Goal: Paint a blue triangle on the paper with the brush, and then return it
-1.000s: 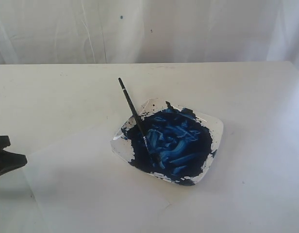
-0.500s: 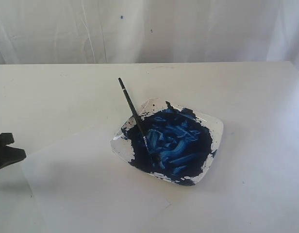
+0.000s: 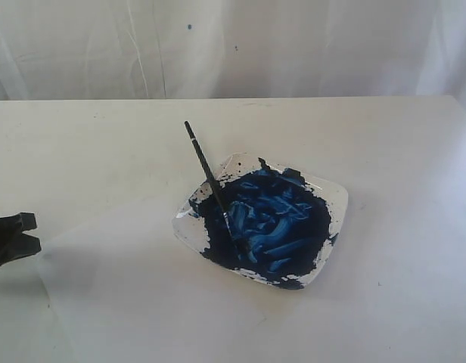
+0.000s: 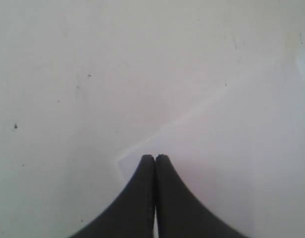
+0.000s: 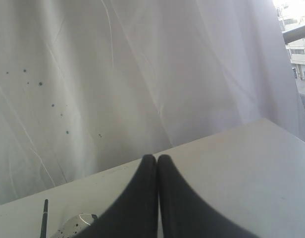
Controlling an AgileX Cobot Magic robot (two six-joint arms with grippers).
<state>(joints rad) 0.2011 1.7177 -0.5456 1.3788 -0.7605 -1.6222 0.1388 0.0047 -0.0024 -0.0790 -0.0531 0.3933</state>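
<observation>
The brush [image 3: 209, 178] stands tilted in the plate [image 3: 335, 198] in the middle of the white table [image 3: 399, 151]. Its bristle end is sunk in the dark blue paint [image 3: 282, 219], and its black handle leans over the plate's far-left rim, pointing up and to the far left. The paper [image 3: 142, 295] lies flat on the table on the near-left side of the plate, with one edge running under or right against the plate's near-left rim. What shows of the sheet is plain white.

The left gripper [image 4: 155, 157] is at the left edge of the scene, well apart from the plate, with its tips above the paper's left corner. Its two black fingers are pressed together with nothing between them. It does not touch the sheet.

The right gripper [image 5: 156, 157] also has its fingers closed against each other and is empty. It is raised above the table and faces the white curtain [image 5: 142, 74] at the far side.
</observation>
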